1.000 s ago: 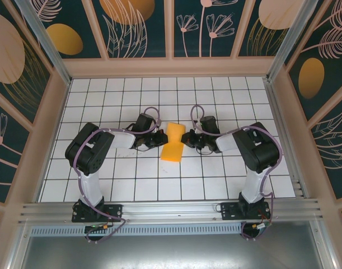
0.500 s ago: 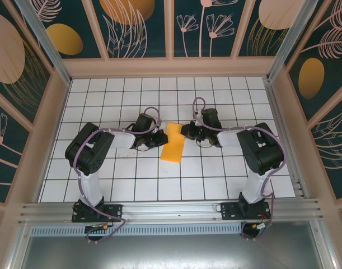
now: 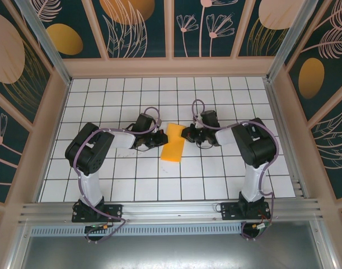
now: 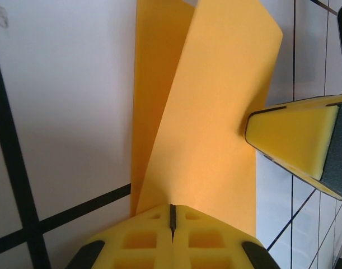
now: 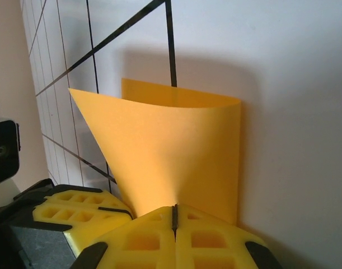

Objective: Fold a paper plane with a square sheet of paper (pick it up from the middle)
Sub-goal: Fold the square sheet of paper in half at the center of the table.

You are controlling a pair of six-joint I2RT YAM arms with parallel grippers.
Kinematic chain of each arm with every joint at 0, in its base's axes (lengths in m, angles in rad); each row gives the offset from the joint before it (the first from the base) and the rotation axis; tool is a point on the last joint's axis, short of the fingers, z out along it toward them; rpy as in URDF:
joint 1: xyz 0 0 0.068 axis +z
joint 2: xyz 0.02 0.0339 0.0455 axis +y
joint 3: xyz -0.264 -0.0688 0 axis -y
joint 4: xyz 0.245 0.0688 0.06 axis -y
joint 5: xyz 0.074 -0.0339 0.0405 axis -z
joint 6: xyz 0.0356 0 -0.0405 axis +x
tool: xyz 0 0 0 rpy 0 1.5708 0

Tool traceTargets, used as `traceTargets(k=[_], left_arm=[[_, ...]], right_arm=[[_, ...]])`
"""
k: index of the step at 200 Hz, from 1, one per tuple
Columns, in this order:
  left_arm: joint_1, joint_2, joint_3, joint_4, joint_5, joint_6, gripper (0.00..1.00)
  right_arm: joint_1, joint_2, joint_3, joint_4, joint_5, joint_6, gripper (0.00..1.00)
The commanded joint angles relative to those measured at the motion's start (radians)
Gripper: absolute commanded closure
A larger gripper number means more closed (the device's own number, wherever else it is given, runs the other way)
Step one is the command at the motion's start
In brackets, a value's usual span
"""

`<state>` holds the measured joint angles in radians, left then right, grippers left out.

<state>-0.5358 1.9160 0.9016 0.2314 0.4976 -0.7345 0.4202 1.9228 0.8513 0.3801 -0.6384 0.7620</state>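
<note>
Okay, your right pincer (image 3: 184, 134) just carried its edge of the square sheet of paper (image 3: 173, 143) slightly toward the back; both clamped on it, sheet doubled between them, first fold forming.

**A tally by kind**

One square sheet of paper (image 3: 173, 144), orange-yellow. One white tiled table (image 3: 159, 188). Two arms: the left arm (image 3: 92, 154) and the right arm (image 3: 254, 147). Two grippers: the left gripper (image 4: 172, 208) and the right gripper (image 5: 174, 208), each with two yellow fingers (image 4: 140, 242).

Paper (image 3: 173, 144) still folded over; right gripper (image 3: 184, 134) shifted slightly
</note>
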Motion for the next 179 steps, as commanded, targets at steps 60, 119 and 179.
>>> traceTargets(k=[60,119,179], left_arm=[[-0.006,0.052,-0.041,-0.112,-0.04,0.03,1.0],[-0.006,0.057,-0.041,-0.112,-0.04,0.032,1.0],[-0.006,0.056,-0.047,-0.112,-0.041,0.035,1.0]], right_arm=[[-0.032,-0.011,0.121,-0.084,-0.025,-0.051,0.96],[-0.033,0.066,0.111,-0.103,0.029,-0.068,0.96],[-0.031,0.043,0.101,-0.158,0.074,-0.063,0.95]])
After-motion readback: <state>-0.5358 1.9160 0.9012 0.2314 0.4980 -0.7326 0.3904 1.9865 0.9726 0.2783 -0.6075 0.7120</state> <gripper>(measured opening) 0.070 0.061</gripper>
